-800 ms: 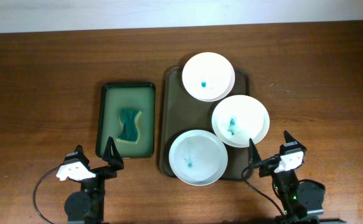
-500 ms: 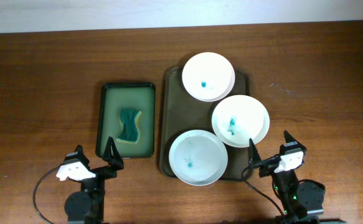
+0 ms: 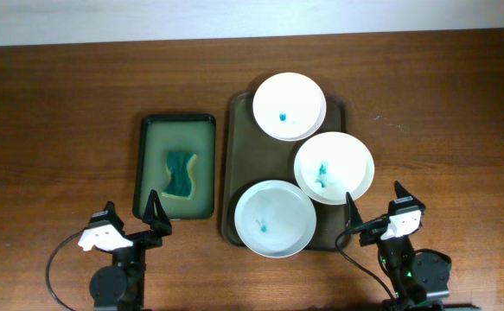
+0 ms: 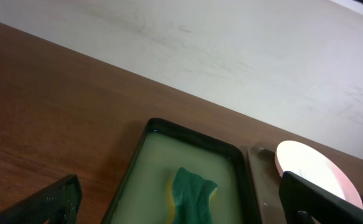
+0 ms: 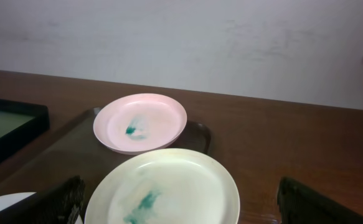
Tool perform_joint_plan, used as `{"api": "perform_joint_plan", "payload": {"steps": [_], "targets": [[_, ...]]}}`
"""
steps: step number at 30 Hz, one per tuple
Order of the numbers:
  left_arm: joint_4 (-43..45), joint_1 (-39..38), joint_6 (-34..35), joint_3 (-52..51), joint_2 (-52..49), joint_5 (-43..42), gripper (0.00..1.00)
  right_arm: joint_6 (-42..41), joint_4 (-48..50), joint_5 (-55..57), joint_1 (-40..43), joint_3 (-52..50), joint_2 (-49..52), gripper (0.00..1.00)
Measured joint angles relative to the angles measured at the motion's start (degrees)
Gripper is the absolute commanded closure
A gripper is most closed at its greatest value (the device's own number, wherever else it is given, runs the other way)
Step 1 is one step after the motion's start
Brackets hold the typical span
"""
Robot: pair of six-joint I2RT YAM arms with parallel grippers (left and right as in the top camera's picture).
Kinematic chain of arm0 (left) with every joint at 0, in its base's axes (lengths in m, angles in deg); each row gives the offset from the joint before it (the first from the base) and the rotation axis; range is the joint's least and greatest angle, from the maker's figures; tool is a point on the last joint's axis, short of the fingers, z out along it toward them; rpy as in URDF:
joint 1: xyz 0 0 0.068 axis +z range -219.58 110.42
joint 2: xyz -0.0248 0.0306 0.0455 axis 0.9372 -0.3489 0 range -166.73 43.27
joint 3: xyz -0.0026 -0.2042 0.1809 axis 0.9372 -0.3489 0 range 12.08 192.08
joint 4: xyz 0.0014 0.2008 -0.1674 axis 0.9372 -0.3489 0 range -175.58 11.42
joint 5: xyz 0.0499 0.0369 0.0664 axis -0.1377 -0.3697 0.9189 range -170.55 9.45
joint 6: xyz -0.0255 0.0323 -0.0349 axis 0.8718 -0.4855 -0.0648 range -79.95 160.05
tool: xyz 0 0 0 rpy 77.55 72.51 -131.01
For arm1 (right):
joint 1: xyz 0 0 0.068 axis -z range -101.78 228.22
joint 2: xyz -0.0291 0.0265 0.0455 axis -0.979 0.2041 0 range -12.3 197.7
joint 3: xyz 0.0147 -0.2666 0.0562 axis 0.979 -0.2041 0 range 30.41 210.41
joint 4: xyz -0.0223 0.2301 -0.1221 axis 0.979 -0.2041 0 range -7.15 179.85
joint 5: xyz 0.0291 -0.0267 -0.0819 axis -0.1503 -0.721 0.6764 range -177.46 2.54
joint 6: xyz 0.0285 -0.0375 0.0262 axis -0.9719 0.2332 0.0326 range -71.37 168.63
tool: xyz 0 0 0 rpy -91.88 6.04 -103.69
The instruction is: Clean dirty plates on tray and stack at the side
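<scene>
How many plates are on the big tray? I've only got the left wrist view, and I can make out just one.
Observer: Three are on the tray: a far plate, a middle plate and a near plate.
Operator: Are any of them clean yet?
Observer: No, each one shows a teal smear, and the largest is on the middle plate.
</scene>
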Motion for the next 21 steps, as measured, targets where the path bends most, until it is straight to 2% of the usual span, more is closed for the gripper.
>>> {"api": "perform_joint_plan", "payload": {"steps": [10, 17, 21], "targets": [[2.5, 0.0, 0.0, 0.0, 0.0, -1.1, 0.01, 0.0, 0.1, 0.0, 0.0, 0.0, 0.0, 0.02], [8.4, 0.0, 0.0, 0.1, 0.0, -4.1, 0.01, -1.5, 4.2, -7.0, 0.0, 0.3, 0.0, 0.02], [4.4, 0.0, -0.1, 5.7, -4.4, -4.5, 0.01, -2.1, 0.2, -8.8, 0.0, 8.0, 2.5, 0.02]]}}
